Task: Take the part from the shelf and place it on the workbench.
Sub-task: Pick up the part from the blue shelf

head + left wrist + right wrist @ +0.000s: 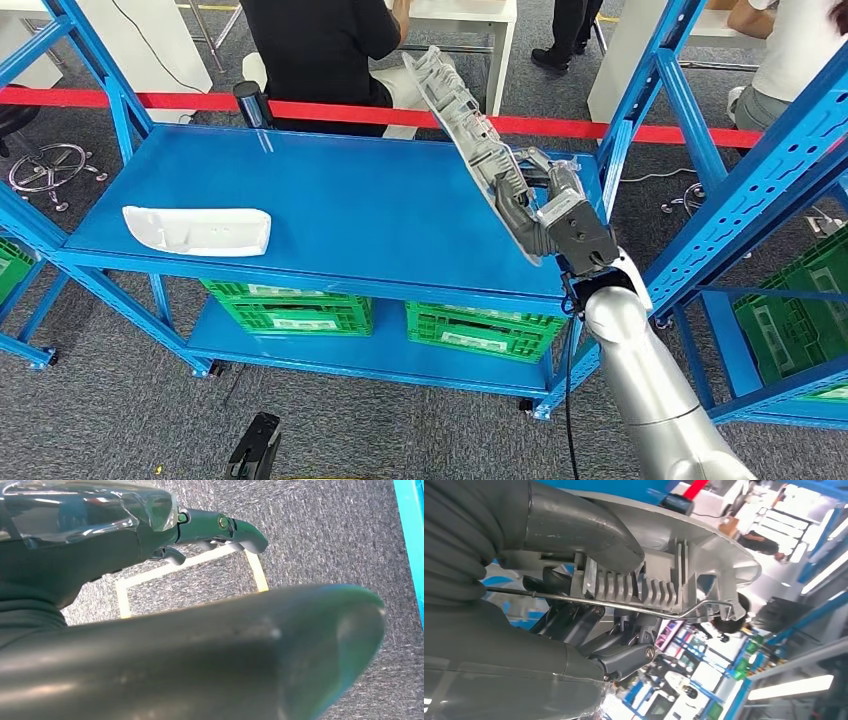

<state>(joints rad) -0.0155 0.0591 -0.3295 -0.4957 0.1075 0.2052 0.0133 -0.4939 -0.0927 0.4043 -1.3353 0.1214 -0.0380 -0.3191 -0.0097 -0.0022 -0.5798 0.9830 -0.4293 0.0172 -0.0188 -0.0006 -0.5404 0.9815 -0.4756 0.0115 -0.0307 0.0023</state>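
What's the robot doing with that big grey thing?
The robot's right hand grips a long grey part and holds it tilted in the air over the blue bench. A white part already lies on the bench. The left hand hangs over the floor, holding nothing.

Floor: grey speckled carpet (120, 400), with pale tape lines (192, 565) marking a rectangle in the left wrist view. Blue metal shelving (340, 205) in front; a second blue rack (760, 190) to the right. Green plastic crates (290, 308) on the lower shelf, two side by side. Red barrier tape (330, 110) runs behind the shelving. White tables (470, 20) beyond it; people seated and standing there. Chrome chair base (50, 165) at far left.
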